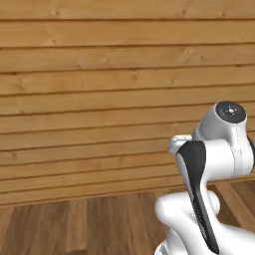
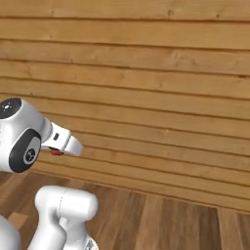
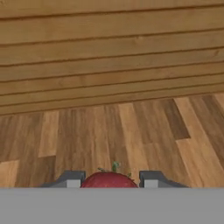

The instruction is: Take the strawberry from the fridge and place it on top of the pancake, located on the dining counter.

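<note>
The strawberry point(image 3: 109, 180) is sitting gripped between the gripper point(image 3: 109, 178) fingers, facing a wood-plank wall point(image 3: 109, 52) above the wooden floor point(image 3: 109, 131).

A wall of wide horizontal honey-brown wooden planks point(image 1: 89, 99) with dark grooves between the boards spans both base views and the upper part of the hand view. Below it lies a floor of darker brown wooden boards point(image 3: 109, 131) in mixed light and dark tones, meeting the wall along a straight line. The light is even and soft
</note>
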Robot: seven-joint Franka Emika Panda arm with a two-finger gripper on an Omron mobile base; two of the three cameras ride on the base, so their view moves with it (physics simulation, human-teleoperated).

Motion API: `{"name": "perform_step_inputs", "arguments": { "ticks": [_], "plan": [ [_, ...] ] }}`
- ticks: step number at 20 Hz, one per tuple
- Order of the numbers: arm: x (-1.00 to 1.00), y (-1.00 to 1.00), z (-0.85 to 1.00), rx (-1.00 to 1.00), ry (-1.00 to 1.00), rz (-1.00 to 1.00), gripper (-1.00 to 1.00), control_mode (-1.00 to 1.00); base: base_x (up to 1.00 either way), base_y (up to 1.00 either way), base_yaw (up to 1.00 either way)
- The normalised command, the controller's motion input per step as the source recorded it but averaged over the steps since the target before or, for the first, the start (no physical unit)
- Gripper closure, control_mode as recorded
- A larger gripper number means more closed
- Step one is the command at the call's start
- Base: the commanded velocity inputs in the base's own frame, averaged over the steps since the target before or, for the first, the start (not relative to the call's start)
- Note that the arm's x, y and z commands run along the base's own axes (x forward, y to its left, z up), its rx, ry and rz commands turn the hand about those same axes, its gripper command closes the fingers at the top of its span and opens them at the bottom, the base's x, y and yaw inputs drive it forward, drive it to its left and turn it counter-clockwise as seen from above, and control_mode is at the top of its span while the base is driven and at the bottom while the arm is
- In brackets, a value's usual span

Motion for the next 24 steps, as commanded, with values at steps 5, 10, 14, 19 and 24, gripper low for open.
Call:
{"name": "perform_step_inputs", "arguments": {
  "ticks": [5,10,14,19,24],
  "plan": [
    [0.00,0.00,0.00,0.00,0.00,0.00,1.00,1.00,1.00,0.22,0.54],
    [0.00,0.00,0.00,0.00,0.00,0.00,1.00,1.00,0.84,0.01,0.78],
    [0.00,0.00,0.00,0.00,0.00,0.00,1.00,1.00,0.11,0.00,1.00],
    [0.00,0.00,0.00,0.00,0.00,0.00,1.00,1.00,0.04,0.00,1.00],
    [0.00,0.00,0.00,0.00,0.00,0.00,1.00,1.00,0.11,-0.03,1.00]
  ]
}}
